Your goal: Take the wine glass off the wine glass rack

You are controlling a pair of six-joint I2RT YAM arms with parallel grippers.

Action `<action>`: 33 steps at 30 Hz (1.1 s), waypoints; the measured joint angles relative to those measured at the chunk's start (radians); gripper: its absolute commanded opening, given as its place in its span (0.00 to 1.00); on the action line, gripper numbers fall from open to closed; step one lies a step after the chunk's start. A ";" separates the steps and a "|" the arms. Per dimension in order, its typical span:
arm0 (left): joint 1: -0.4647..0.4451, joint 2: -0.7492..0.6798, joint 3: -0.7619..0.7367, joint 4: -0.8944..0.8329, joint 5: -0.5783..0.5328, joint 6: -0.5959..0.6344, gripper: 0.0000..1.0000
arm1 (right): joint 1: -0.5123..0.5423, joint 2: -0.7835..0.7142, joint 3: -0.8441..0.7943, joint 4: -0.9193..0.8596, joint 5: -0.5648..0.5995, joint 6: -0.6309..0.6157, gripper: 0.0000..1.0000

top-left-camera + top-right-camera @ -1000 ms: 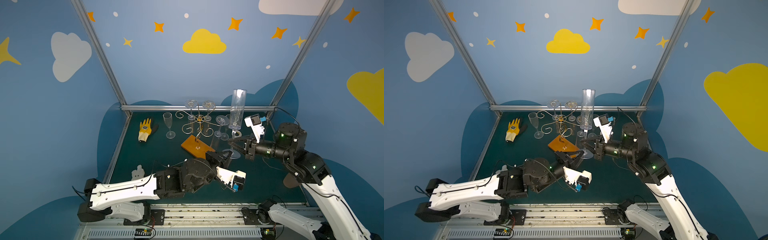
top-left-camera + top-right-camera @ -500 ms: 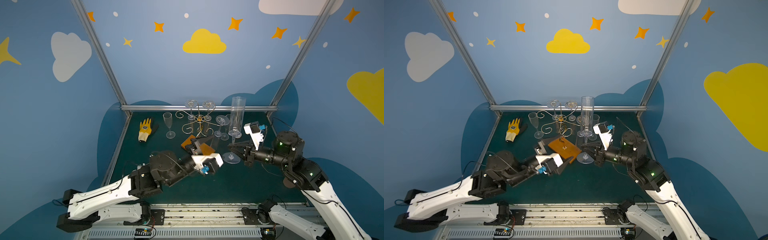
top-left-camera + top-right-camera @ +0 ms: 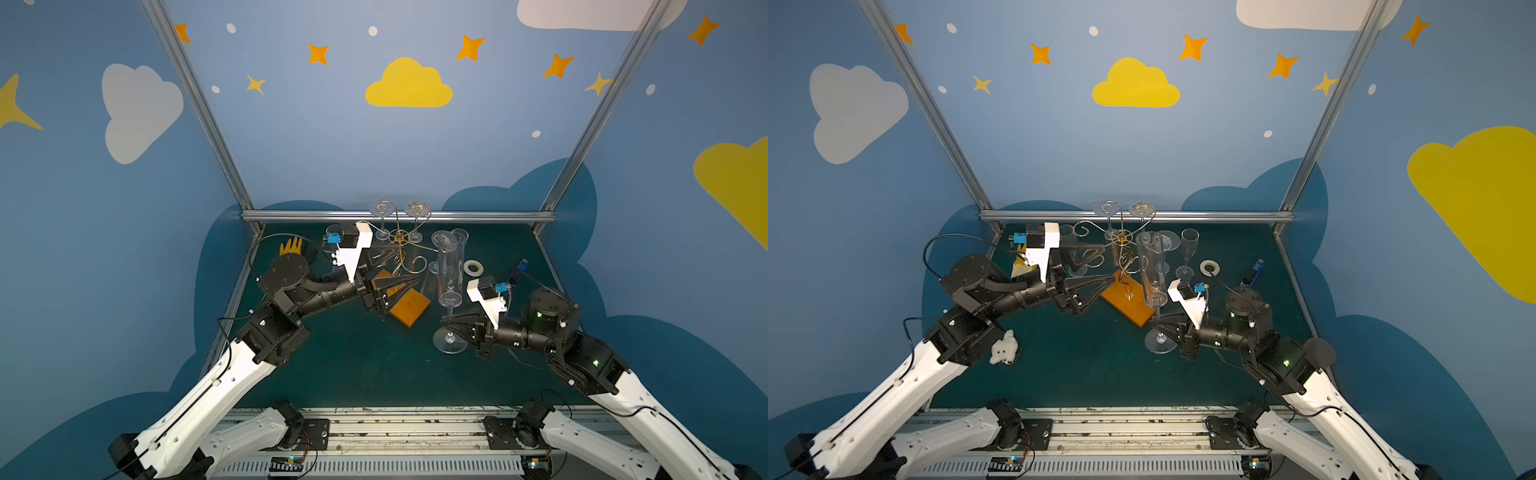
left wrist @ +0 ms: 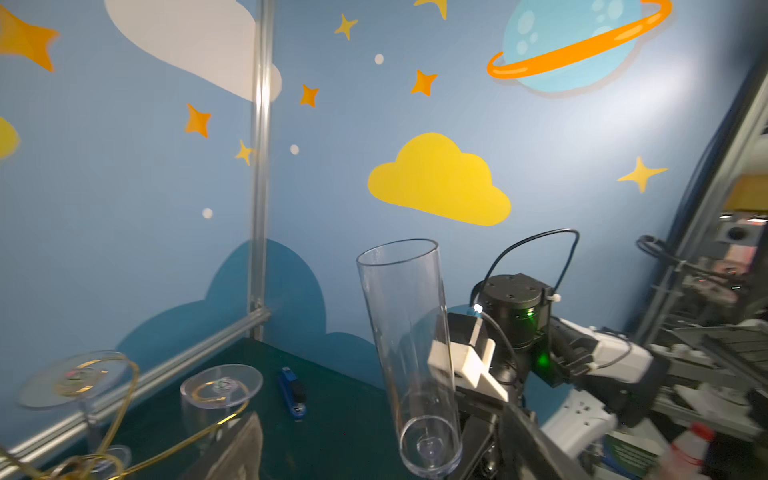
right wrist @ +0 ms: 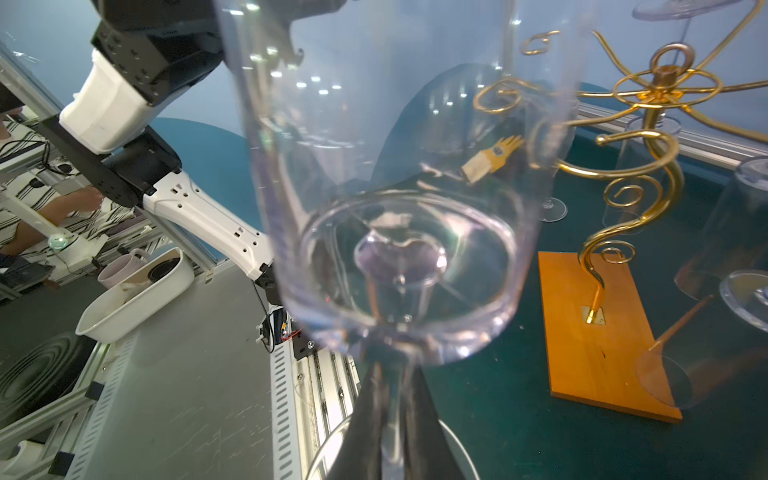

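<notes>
Two hung glasses (image 3: 381, 206): upside down on far arms of the wine glass rack (image 3: 409, 309), beyond the left gripper (image 3: 405, 266).
Right gripper (image 3: 446, 326): pinched tight on the stem of the wine glass (image 3: 449, 270).
Wine glass: upright, off the rack, bowl above the grip, foot just below; touching the table (image 3: 374, 365) or not, cannot tell.
Left gripper: jaws spread wide, empty, hovering just beside the rack's twisted stem.

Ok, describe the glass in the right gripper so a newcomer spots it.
Find the gold wire rack on its orange base mid-table. Just right of it in both top views, the right gripper pinches the stem of a tall flute. It is mouth-up with a long straight-walled bowl; the rack's glasses hang upside down.
</notes>
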 measured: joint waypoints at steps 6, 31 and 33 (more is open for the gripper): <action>0.003 0.059 -0.020 0.103 0.140 -0.168 0.85 | 0.119 0.023 -0.030 0.084 0.045 0.003 0.00; -0.044 0.046 -0.072 0.189 0.153 -0.160 0.37 | 0.272 0.130 -0.056 0.247 0.172 0.026 0.00; -0.047 0.043 -0.077 0.189 0.149 -0.155 0.36 | 0.276 0.129 -0.059 0.247 0.176 0.026 0.00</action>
